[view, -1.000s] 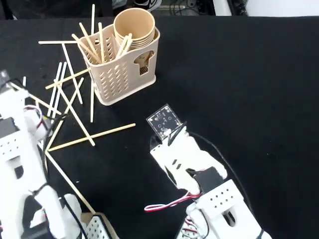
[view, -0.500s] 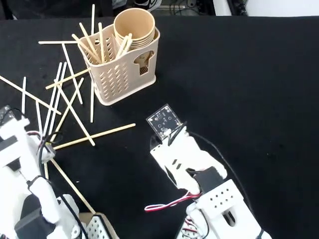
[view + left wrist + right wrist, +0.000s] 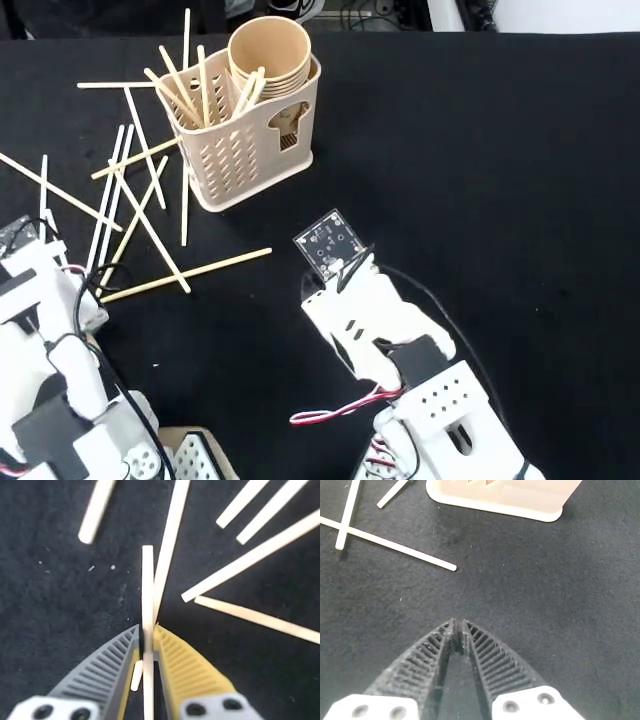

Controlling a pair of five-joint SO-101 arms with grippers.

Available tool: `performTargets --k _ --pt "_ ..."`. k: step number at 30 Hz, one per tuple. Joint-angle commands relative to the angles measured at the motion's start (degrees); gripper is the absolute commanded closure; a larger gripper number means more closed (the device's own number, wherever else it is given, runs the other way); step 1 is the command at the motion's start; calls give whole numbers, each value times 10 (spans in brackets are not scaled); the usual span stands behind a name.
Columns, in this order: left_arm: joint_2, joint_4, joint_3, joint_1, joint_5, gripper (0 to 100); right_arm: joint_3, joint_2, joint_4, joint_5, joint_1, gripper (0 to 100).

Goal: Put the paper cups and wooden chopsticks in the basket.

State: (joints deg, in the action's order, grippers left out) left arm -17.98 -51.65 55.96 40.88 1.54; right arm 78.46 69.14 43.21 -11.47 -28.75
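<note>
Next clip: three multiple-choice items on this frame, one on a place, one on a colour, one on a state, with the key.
1. Where are the paper cups? A. stacked in the basket B. lying beside it C. tipped over at the far edge
2. What colour is the table? A. white B. black C. green
3. What state is the left gripper in? A. open, empty B. shut on a cup C. shut on a chopstick
1 A, the stack stands in one basket compartment; 2 B, the surface is black; 3 C, it pinches the chopstick.
</note>
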Motion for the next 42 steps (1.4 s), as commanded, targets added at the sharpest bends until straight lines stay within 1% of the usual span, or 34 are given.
performTargets --k 1,7,15,18,21,23,25,27,30,34,37,39,42 --pt "1 -7 -41 6 -3 970 -9 2 0 -5 -7 983" --pt "-72 -84 -99 -1 25 970 -9 2 0 -5 -7 983" --pt "-254 -199 -186 -44 40 970 -10 2 0 -5 -5 983" --pt "-318 -223 -203 -46 52 970 -10 2 0 -5 -5 983" --pt "-382 -221 -207 -46 71 970 -10 2 0 -5 -5 983" --pt "-426 -194 -218 -46 83 970 -10 2 0 -5 -5 983" --pt "-472 -150 -240 -46 94 970 -10 2 0 -5 -5 983" --pt "-508 -82 -257 -47 99 970 -10 2 0 -5 -5 983" --pt "-542 59 -261 -55 102 971 -10 2 0 -5 -5 983" --pt "-524 255 -260 -136 98 971 -10 2 0 -5 -5 983" --pt "-474 353 -276 -189 100 972 -10 2 0 -5 -4 983" --pt "-429 383 -312 -221 102 972 -10 2 0 -5 -4 983" --pt "-348 380 -390 -252 103 972 -10 2 -1 -5 -4 983"
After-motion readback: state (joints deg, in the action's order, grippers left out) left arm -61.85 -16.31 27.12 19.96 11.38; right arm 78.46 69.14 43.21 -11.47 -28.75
